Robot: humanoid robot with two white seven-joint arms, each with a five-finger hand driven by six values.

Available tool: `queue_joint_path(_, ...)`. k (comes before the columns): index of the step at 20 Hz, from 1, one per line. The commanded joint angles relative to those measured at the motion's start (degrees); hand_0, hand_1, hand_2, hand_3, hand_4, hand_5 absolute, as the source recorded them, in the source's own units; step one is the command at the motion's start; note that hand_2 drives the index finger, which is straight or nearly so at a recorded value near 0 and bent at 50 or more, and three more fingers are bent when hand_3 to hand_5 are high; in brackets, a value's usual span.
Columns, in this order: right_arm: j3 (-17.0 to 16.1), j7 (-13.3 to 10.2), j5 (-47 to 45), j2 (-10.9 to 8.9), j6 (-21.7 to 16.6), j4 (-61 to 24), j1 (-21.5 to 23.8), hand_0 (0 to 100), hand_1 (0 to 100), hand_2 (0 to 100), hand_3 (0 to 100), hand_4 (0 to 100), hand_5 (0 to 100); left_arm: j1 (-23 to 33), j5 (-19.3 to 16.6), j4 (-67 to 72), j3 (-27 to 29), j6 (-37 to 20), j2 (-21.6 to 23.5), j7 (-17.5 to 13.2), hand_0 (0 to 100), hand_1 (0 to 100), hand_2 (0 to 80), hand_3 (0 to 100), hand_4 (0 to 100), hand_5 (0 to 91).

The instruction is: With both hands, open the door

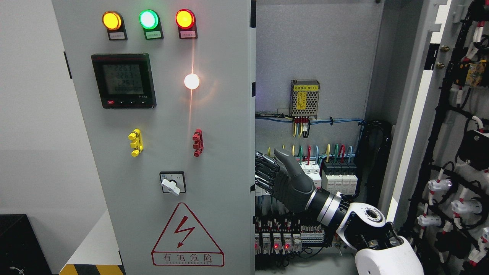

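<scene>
1. My right hand [284,183] reaches in from the lower right, its arm crossing the open half of the cabinet [317,68], and it sits at the free right edge of the left door [214,133], about level with the rotary switch.
2. My fingers [264,173] are curled around that door edge, with the tips hidden behind the panel; the thumb [287,160] stands upright, free on the near side. So the hand is hooked on the door edge rather than released.
3. My left hand does not show anywhere.
4. The left door fills the middle of the view and faces me nearly flat. It carries three lit lamps at the top, amber [112,20], green [148,19] and red [185,18], then a digital meter [123,81], a glowing white lamp [191,81], a yellow handle [136,142], a red handle [197,142], the rotary switch [172,183] and a red lightning warning triangle [187,236].
5. The right door [450,133] is swung wide open at the far right, showing its wired inner face with black cable looms.
6. Inside the cabinet I see a perforated power supply [305,98] with a yellow label, blue wiring below it, a row of breakers [338,173] just beside my hand, and relays with small red lights lower down.
</scene>
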Motion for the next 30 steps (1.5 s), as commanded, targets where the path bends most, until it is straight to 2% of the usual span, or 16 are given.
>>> queue_joint_path(1, 0.96, -0.36, 0.00, -0.25, 0.03, 0.05, 0.02, 19, 0, 0, 0, 0, 0, 0.00, 0.00, 0.04, 0.01, 0.01, -0.07, 0.01, 0, 0, 0.0, 0, 0, 0.0)
queue_joint_path(12, 1.13, -0.36, -0.09, -0.43, -0.15, -1.18, 0.81, 19, 0, 0, 0, 0, 0, 0.00, 0.00, -0.05, 0.01, 0.10, 0.01, 0.01, 0, 0, 0.0, 0, 0, 0.0)
queue_joint_path(16, 1.75, -0.36, -0.09, -1.83, -0.15, -5.31, 2.92, 19, 0, 0, 0, 0, 0, 0.00, 0.00, -0.05, 0.01, 0.01, 0.01, 0.01, 0, 0, 0.0, 0, 0, 0.0)
queue_joint_path(21, 2.19, -0.36, -0.09, -2.01, -0.15, -8.39, 5.20, 19, 0, 0, 0, 0, 0, 0.00, 0.00, -0.05, 0.01, 0.10, 0.01, 0.01, 0, 0, 0.0, 0, 0, 0.0)
queue_joint_path(25, 3.77, -0.36, -0.09, -2.10, -0.59, -10.41, 6.35, 19, 0, 0, 0, 0, 0, 0.00, 0.00, 0.04, 0.01, 0.10, 0.01, 0.01, 0, 0, 0.0, 0, 0, 0.0)
queue_joint_path(30, 5.61, -0.36, -0.09, -3.15, -0.67, -13.31, 7.31, 19, 0, 0, 0, 0, 0, 0.00, 0.00, -0.05, 0.01, 0.01, 0.01, 0.01, 0, 0, 0.0, 0, 0, 0.0)
